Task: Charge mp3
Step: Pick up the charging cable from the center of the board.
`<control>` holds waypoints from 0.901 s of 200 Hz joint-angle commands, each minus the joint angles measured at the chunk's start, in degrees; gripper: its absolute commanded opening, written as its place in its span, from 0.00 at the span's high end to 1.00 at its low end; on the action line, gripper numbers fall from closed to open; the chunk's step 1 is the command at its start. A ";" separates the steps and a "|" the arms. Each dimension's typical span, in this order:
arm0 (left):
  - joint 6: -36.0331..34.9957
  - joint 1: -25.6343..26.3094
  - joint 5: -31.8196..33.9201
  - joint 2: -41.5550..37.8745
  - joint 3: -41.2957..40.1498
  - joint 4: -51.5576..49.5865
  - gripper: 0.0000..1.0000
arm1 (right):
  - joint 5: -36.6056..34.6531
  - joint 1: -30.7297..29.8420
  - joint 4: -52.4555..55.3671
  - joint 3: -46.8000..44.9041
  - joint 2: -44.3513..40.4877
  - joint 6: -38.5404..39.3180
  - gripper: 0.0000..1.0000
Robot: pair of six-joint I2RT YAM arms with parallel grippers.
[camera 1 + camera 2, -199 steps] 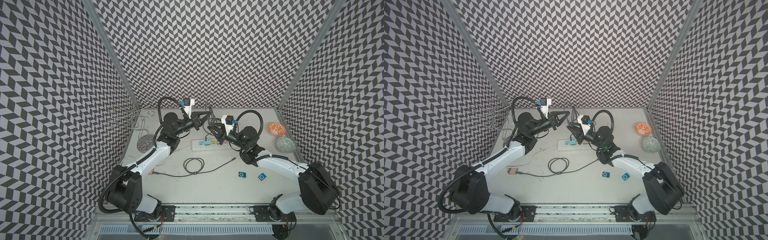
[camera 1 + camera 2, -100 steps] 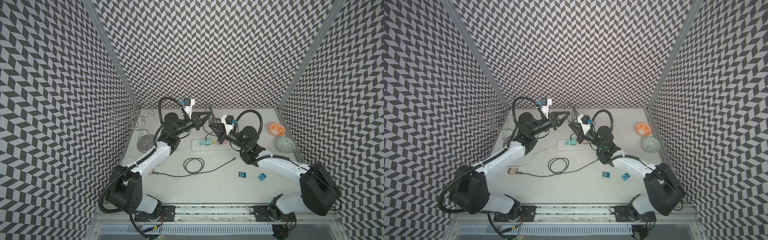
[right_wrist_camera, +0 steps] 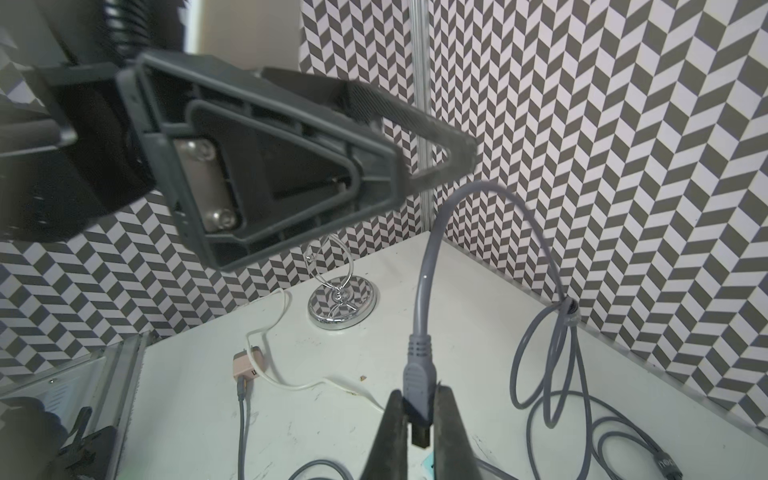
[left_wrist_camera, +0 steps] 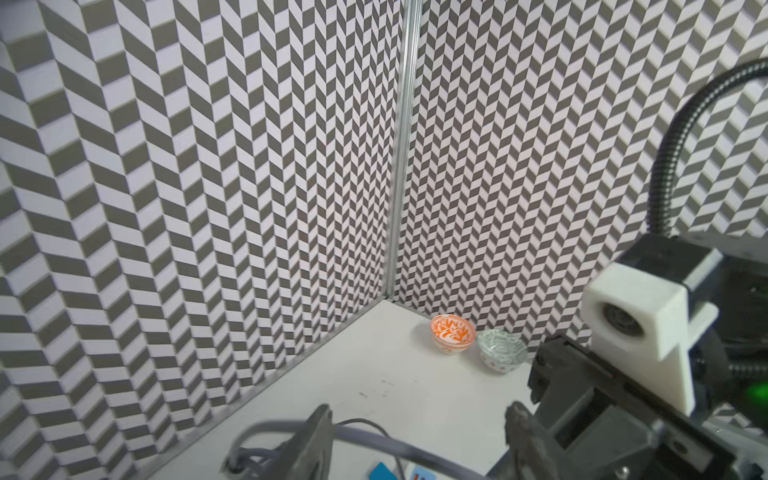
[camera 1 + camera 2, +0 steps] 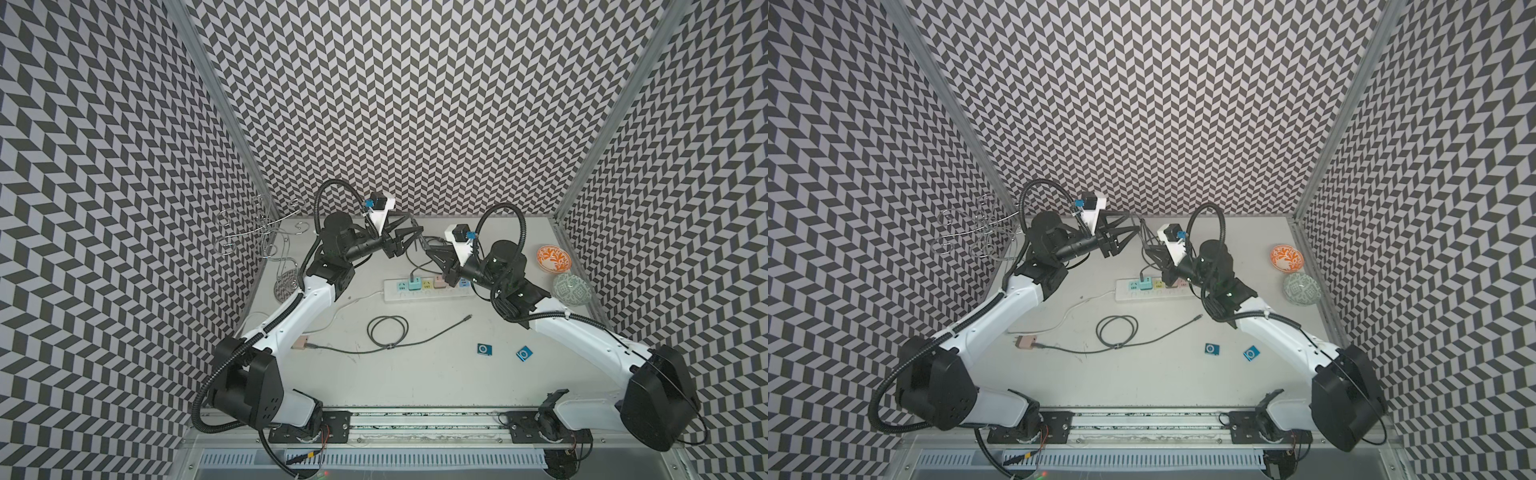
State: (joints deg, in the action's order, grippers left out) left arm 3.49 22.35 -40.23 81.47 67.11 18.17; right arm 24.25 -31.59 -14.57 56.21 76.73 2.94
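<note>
The right tool (image 3: 419, 401) is clamped on the grey plug (image 3: 419, 374) of a charging cable (image 3: 432, 249), held above the white power strip (image 5: 428, 286) at the back of the bench (image 5: 415, 382). The left tool (image 4: 417, 411) faces it with jaws spread wide, gripping nothing; the cable arcs close by its tips. A blue mp3 player (image 5: 484, 349) and a second mp3 player (image 5: 525, 354) lie flat on the bench beside the right arm, well apart from both tools.

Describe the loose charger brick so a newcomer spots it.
Start at the white power strip mid-table, then follow the coiled grey cable toward the robot's left. At its end lies the charger brick: small, pinkish-beige, loose on the table, unlike the coloured blocks seated on the strip.
</note>
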 commanded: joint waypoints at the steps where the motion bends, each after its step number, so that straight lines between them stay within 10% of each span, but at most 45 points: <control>1: -16.05 -0.53 1.42 -3.19 0.97 -8.72 0.33 | 4.74 3.15 8.08 3.99 -0.74 2.56 0.94; 91: -51.82 -0.55 -7.20 -4.92 -2.66 -17.50 0.40 | 13.64 6.87 28.70 12.66 2.13 15.98 0.94; 180: -66.16 4.82 -10.71 1.91 2.52 -28.32 0.51 | 17.58 7.17 33.65 12.29 0.62 22.89 0.94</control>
State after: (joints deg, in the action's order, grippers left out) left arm -57.45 25.71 -49.30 82.30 67.53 -6.20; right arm 38.02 -24.60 19.00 67.44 78.46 21.10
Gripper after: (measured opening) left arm 0.506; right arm 0.093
